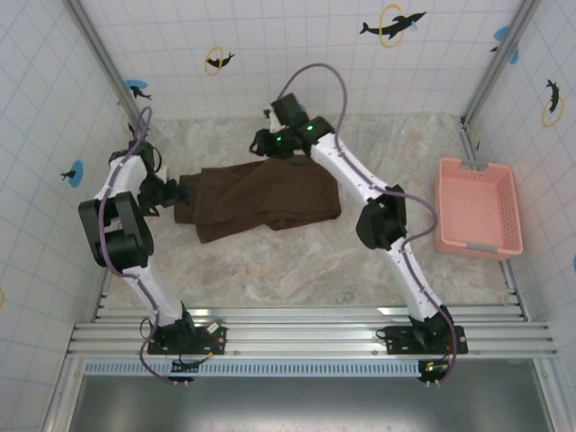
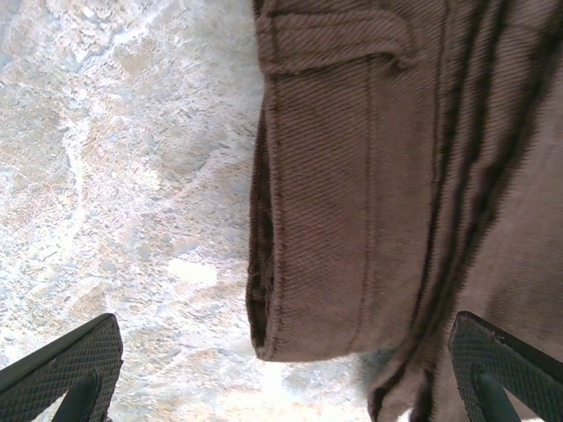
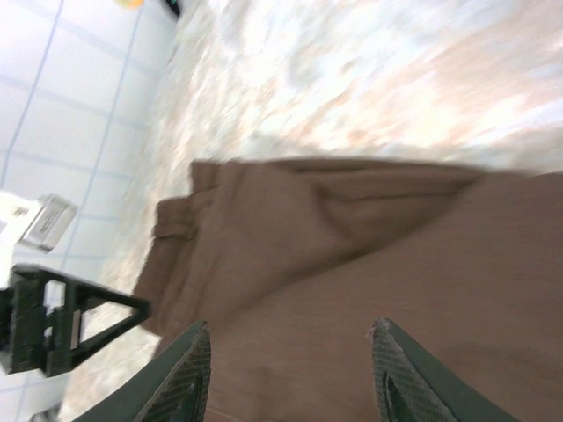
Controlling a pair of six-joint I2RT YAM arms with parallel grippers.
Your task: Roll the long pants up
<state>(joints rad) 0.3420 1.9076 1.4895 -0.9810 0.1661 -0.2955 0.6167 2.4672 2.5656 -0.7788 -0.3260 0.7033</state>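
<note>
The long pants (image 1: 261,198) lie folded in a dark brown heap in the middle of the marble table. My left gripper (image 1: 171,193) stands at their left end. Its jaws are wide open, and in the left wrist view the waistband corner with a belt loop (image 2: 352,176) lies just ahead of the left gripper (image 2: 281,378) and partly between the fingers (image 2: 62,369). My right gripper (image 1: 270,144) hovers over the far edge of the pants. In the right wrist view the right gripper (image 3: 290,369) is open above the brown cloth (image 3: 352,264), with nothing pinched.
A pink basket (image 1: 477,207) stands at the right side of the table. Tiled walls close in the back and both sides. Bare marble table (image 1: 297,270) lies in front of the pants. The left gripper (image 3: 62,316) appears beyond the waistband in the right wrist view.
</note>
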